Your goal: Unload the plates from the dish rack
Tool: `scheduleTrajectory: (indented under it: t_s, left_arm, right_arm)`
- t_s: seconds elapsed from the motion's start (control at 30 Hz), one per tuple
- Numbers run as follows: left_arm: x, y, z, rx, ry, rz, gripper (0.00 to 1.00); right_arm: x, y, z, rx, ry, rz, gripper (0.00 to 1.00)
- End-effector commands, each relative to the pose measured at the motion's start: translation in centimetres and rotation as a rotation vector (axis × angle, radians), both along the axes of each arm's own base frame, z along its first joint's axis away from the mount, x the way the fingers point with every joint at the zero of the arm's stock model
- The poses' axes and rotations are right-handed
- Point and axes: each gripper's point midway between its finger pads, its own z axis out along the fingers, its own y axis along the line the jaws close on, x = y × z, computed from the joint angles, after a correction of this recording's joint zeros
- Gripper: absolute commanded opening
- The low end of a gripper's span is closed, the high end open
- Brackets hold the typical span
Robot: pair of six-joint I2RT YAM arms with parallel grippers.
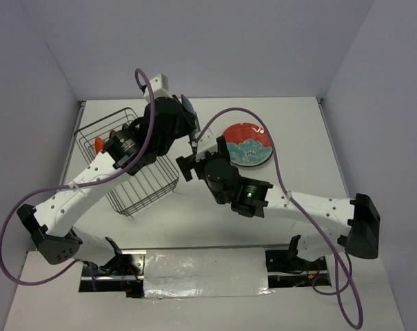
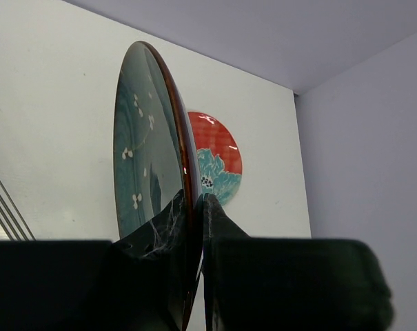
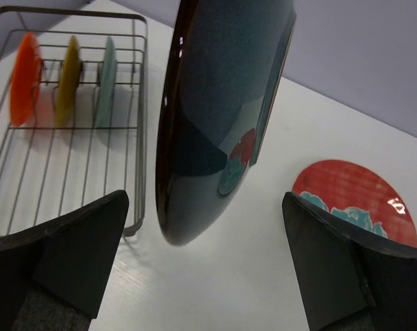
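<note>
- Rim of dark teal plate [image 2: 143,152] pinched in left claw [image 2: 194,203], upright in air right of dish rack [image 3: 140,103].
- Right claw [image 3: 205,200] gapes wide nearby, apart.
- Red plate [image 3: 356,196] flat on desk [image 3: 215,289], far right.

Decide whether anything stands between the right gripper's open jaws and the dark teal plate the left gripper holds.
Nothing visible does. The dark teal plate, clamped in the left gripper, hangs upright ahead of the right gripper; the red plate lies flat, off to one side.
</note>
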Motion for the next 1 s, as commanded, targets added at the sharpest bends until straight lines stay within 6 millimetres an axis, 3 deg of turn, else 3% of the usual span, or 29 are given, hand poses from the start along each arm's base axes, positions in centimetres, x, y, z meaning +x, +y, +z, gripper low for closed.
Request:
scheduleTrajectory:
  t_s: [0.0,0.13,0.17,0.23,0.27,0.3,0.4,0.57,0.63,0.67,0.77,0.83,0.9,0.93,0.97]
  left_arm:
    - [-1.0,0.8,7.9,-0.267,-0.173,0.05,0.0]
    - [-2.4,0.4,7.4,-0.297,-0.152,0.017,0.0]
    - [-2.8,0.7,7.5,-0.309,-0.152,0.014,0.0]
    - [-3.2,0.7,6.1,-0.301,-0.125,0.009,0.0]
    - [-3.6,1.0,6.3,-0.311,-0.13,0.008,0.0]
    - [-3.7,1.3,6.0,-0.312,-0.127,0.018,0.0]
    - [-3.9,2.3,5.2,-0.291,-0.12,0.051,0.0]
    - [-4.1,2.2,5.8,-0.269,-0.143,0.021,0.0]
    - [-4.0,2.1,5.8,-0.248,-0.155,0.016,0.08]
    - [-3.9,2.2,6.2,-0.223,-0.183,0.007,0.23]
    - [-3.8,2.8,7.5,-0.179,-0.279,0.005,0.49]
    - [-3.5,3.7,8.4,-0.154,-0.325,0.037,0.57]
    - [-3.3,4.5,9.4,-0.119,-0.356,0.072,0.71]
    - [-3.3,5.2,10.8,-0.127,-0.375,0.101,0.76]
    - [-3.3,5.5,11.5,-0.113,-0.386,0.108,0.9]
  right_arm:
    - [1.8,-0.7,1.8,0.079,-0.053,-0.151,1.0]
    - [3.2,-1.6,1.2,0.085,-0.068,-0.262,0.96]
    - [3.4,-1.9,1.6,0.112,-0.083,-0.284,0.9]
    - [3.5,-2.3,1.8,0.106,-0.107,-0.307,0.69]
    - [3.6,-2.8,2.2,0.117,-0.125,-0.329,0.5]
    - [3.5,-3.0,2.3,0.124,-0.13,-0.339,0.43]
    - [3.1,-3.6,2.6,0.165,-0.144,-0.336,0.0]
    - [2.2,-4.3,2.9,0.208,-0.168,-0.305,0.0]
    - [1.8,-4.5,2.9,0.234,-0.165,-0.279,0.0]
    - [1.6,-4.5,2.6,0.23,-0.153,-0.261,0.0]
    - [1.0,-4.7,2.7,0.312,-0.116,-0.214,0.0]
    - [0.7,-5.3,3.0,0.366,-0.095,-0.189,0.0]
    - [1.0,-6.2,2.7,0.412,-0.06,-0.195,0.0]
    - [1.1,-6.7,2.5,0.427,-0.049,-0.198,0.0]
    - [1.0,-7.4,2.6,0.437,-0.034,-0.187,0.0]
